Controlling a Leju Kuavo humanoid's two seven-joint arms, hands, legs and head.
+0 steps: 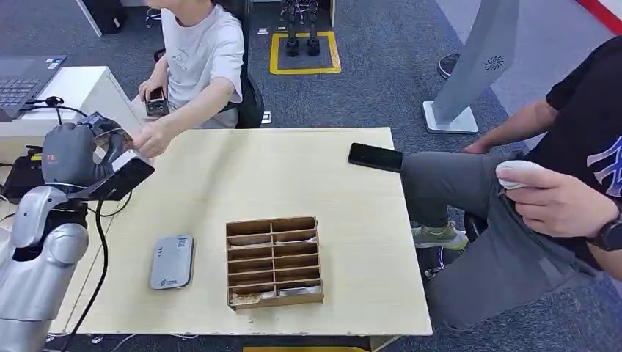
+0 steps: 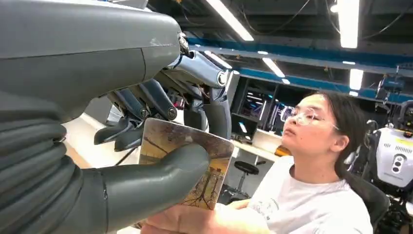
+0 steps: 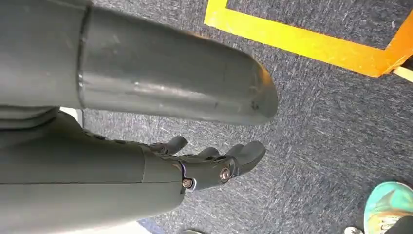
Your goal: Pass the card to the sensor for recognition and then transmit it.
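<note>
Nearest to us in the head view, the silver left arm rises along the left edge of a pale wooden surface [image 1: 308, 176]. On the near part of that surface a grey sensor pad [image 1: 172, 262] lies flat, and just to its right stands a brown cardboard organiser [image 1: 273, 260] split into narrow slots, some holding cards.

Further back, the left robot hand [image 1: 88, 150] is raised over the surface's far left corner. In the left wrist view we see the left robot hand [image 2: 160, 131] clamped on the card [image 2: 195, 163]: the thick grey thumb presses across its printed face and the darker fingers [image 2: 146, 100] curl behind it. The card shows a yellow and brown picture with bare trees. A person's hand [image 2: 204, 219] touches the card's lower edge; in the head view that person's hand [image 1: 152, 138] reaches in from the far side.

The right robot hand [image 3: 204, 163] hangs over dark carpet with a yellow floor line [image 3: 311, 41]; its fingers are loosely curled and hold nothing.

A black phone [image 1: 375, 157] lies near the surface's far right edge. A second person [image 1: 543, 213] sits to the right, holding a white object.
</note>
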